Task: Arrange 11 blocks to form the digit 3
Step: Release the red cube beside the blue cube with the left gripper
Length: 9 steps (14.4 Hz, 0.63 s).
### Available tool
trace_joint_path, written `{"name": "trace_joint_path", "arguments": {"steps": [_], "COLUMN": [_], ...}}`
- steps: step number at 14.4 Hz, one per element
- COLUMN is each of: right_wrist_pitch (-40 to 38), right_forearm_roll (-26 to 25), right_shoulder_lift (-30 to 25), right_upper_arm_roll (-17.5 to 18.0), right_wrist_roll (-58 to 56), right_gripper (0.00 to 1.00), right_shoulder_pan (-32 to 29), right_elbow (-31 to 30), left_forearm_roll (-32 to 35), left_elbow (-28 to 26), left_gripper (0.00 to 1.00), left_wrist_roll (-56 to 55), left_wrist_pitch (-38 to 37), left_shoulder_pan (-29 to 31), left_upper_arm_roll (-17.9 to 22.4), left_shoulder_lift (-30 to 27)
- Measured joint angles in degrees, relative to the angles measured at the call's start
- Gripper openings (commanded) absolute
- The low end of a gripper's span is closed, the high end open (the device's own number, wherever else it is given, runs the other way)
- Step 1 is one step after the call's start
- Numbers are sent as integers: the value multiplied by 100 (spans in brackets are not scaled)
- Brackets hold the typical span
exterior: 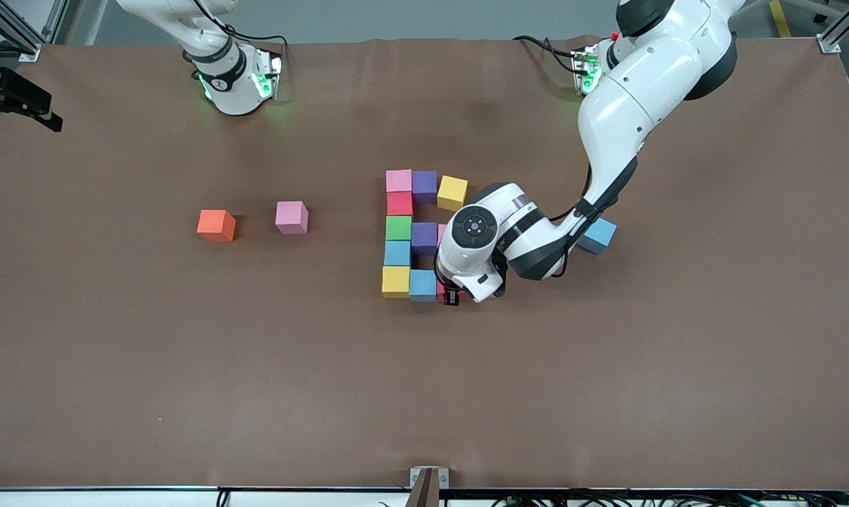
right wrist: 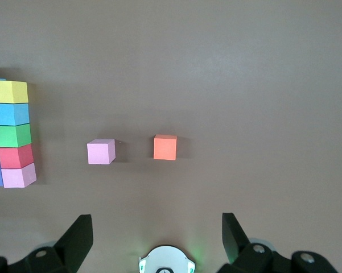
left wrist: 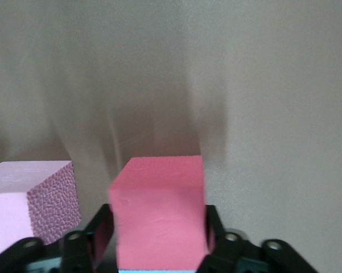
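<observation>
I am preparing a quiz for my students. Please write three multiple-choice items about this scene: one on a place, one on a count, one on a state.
1. Where is the left gripper?
A. high up by its own base
B. low at the row of arranged cubes nearest the camera
C. by the right arm's base

2. How many yellow foam cubes show in the front view?
A. one
B. two
C. four

3. The right gripper is:
A. open and empty
B. shut on a cube
C. out of view

Key:
1 B, it sits at a red foam cube beside a light blue foam cube.
2 B, one is in the farthest row and one in the nearest.
3 A, its jaws stand wide apart with nothing between them while it waits.
</observation>
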Motion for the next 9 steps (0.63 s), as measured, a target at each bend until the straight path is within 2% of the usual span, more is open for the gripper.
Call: {"name": "trace_joint_path", "arguments": {"steps": [9], "right_wrist_pitch": [0], "right_forearm_roll": [0], "right_shoulder_lift": [0], "right_upper_arm_roll": [-1], "right_wrist_roll": [0], "right_gripper": [100], "right_shoulder_pan": [0], "right_elbow": [0], "left_forearm_roll": [-306], "left_elbow": [184], "left_gripper": [100], "left_wrist_roll": [0], "left_wrist_pitch": [-161], "left_shoulder_pan": [34], "left_upper_arm_roll": [0], "left_shoulder_lift": [-56]}}
